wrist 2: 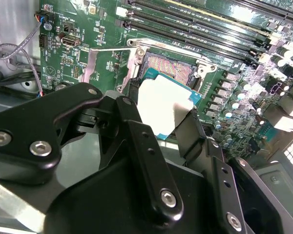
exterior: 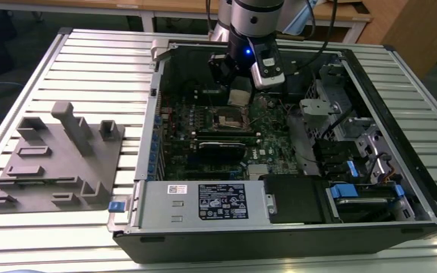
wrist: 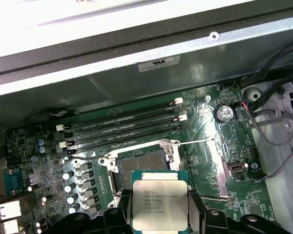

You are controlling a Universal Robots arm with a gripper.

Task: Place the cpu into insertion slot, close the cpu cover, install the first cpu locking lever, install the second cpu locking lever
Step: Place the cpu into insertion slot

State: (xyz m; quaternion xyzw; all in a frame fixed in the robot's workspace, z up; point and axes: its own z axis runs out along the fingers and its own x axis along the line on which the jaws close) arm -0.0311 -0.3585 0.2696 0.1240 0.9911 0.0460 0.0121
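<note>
Cpu [wrist: 159, 197] tilted — claw [wrist: 158, 218] pinches its edges.

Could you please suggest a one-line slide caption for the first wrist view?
The gripper holds the cpu close to the open insertion slot on the green motherboard.

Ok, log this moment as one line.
claw: shut on cpu | cpu: held near slot, not seated | slot: open, empty
</note>
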